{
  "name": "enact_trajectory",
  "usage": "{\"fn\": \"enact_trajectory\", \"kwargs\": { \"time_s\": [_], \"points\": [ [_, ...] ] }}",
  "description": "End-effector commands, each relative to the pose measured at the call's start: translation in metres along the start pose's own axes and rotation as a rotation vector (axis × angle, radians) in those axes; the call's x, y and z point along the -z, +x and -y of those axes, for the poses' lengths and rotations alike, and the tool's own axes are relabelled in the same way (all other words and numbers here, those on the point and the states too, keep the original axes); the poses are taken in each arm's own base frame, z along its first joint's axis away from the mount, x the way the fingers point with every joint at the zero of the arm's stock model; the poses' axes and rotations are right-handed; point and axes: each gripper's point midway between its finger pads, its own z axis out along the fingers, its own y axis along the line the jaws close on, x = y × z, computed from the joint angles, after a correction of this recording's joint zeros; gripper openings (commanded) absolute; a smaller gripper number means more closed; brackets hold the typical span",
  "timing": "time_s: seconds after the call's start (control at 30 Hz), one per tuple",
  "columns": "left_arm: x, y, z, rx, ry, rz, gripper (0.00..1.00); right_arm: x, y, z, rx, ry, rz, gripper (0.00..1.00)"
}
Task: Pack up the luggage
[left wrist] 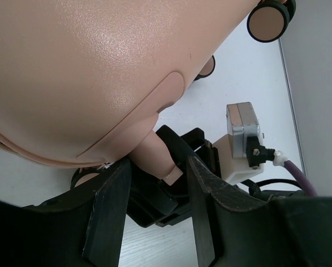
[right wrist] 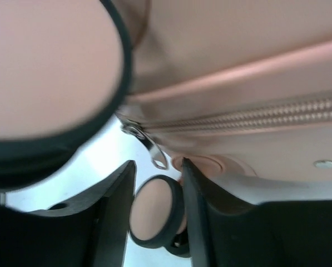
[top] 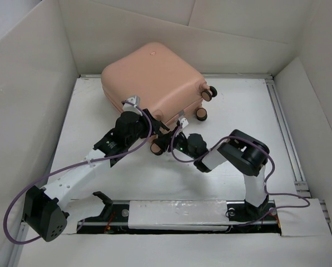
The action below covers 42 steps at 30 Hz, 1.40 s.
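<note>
The luggage is a closed pale pink hard-shell suitcase lying flat at the back of the table. Both grippers meet at its near corner. My left gripper stands open under the shell, with a pink caster stem just above the gap and nothing pinched. My right gripper is open too. The metal zipper pull hangs just ahead of its tips, below the closed zipper. A caster wheel shows beyond the gap between the right fingers.
Two more caster wheels stick out at the suitcase's right side. White walls enclose the table on three sides. The right wrist's camera sits close beside my left fingers.
</note>
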Motion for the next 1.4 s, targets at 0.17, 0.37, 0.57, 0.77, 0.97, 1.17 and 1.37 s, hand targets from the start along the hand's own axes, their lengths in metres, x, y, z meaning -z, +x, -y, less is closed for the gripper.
{"fn": "enact_trajectory", "kwargs": {
  "time_s": [0.17,0.37,0.57,0.77,0.97,1.17,1.37],
  "points": [
    [-0.004,-0.010,0.015,0.017,0.071,0.049,0.37,0.017,-0.132,-0.082,0.086,-0.312,0.485,0.37],
    [-0.005,-0.007,0.012,0.016,0.065,0.042,0.36,0.016,-0.140,-0.081,0.071,-0.301,0.514,0.06],
    [-0.010,-0.003,0.018,0.025,0.101,0.028,0.22,0.035,-0.156,-0.093,0.079,-0.243,0.579,0.00],
    [-0.035,0.009,0.055,0.032,0.196,-0.058,0.02,0.055,-0.139,-0.102,0.154,-0.118,0.476,0.00],
    [-0.045,0.023,0.100,0.051,0.302,-0.154,0.00,0.085,-0.121,-0.095,0.210,-0.048,0.389,0.00],
    [-0.034,0.013,0.093,0.044,0.266,-0.115,0.00,0.097,-0.118,-0.050,0.189,0.170,0.350,0.12],
    [-0.024,0.003,0.094,0.016,0.268,-0.082,0.00,0.082,-0.102,0.006,0.225,0.271,0.204,0.50]
  ]
}}
